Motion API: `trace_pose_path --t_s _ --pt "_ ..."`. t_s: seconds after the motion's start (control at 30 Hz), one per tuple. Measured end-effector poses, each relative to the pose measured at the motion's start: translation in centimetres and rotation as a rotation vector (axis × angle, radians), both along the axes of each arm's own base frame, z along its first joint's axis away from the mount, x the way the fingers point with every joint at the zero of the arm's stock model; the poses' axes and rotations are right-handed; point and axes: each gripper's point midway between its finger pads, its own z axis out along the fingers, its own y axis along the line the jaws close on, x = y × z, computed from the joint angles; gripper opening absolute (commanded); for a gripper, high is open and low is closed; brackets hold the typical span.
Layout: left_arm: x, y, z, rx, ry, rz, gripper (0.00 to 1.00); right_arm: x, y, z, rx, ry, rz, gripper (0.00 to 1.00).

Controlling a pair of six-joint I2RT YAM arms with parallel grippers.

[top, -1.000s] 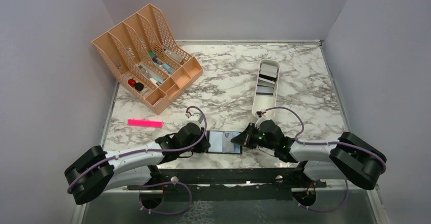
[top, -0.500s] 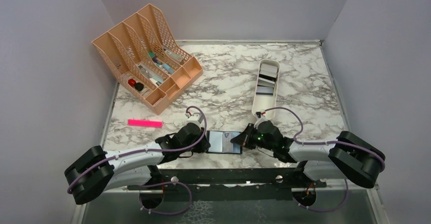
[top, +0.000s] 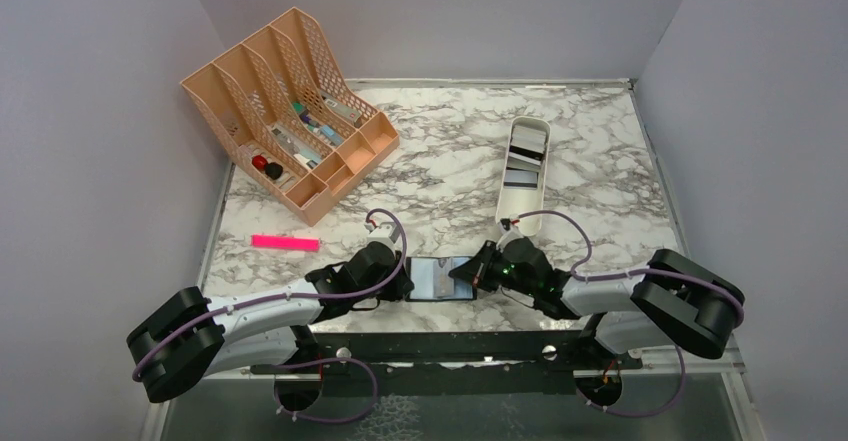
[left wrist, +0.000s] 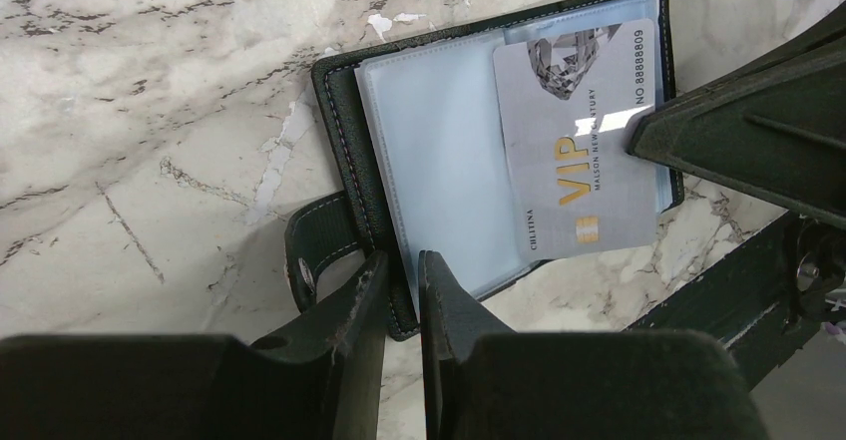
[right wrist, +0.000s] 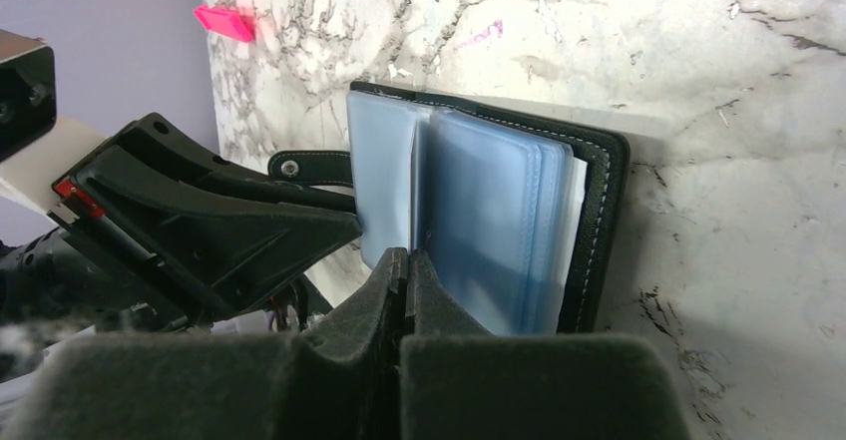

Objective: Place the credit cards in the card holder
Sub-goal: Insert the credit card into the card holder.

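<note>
The black leather card holder lies open near the table's front edge, its clear sleeves up. In the left wrist view my left gripper is shut on the holder's near cover edge, beside the snap strap. A grey VIP credit card lies across the right half of the sleeves. I cannot tell whether it is inside a pocket. My right gripper is shut on that card's edge, seen edge-on against the sleeves. More credit cards stand in a long white tray.
A peach desk organiser with small items stands at the back left. A pink marker lies behind the left arm. The black mounting rail runs just in front of the holder. Grey walls close in three sides.
My right gripper has crept a little to the left with the card, further over the holder. The left arm and the holder have not moved.
</note>
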Motion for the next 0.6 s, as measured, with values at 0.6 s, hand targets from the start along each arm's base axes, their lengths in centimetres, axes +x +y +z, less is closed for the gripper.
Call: trace_pose_path --t_s 0.6 --pt "-0.1 0.1 0.0 -0.004 0.004 0.004 0.22 -0.4 1.3 -0.6 -0.116 0.039 0.012 0.17"
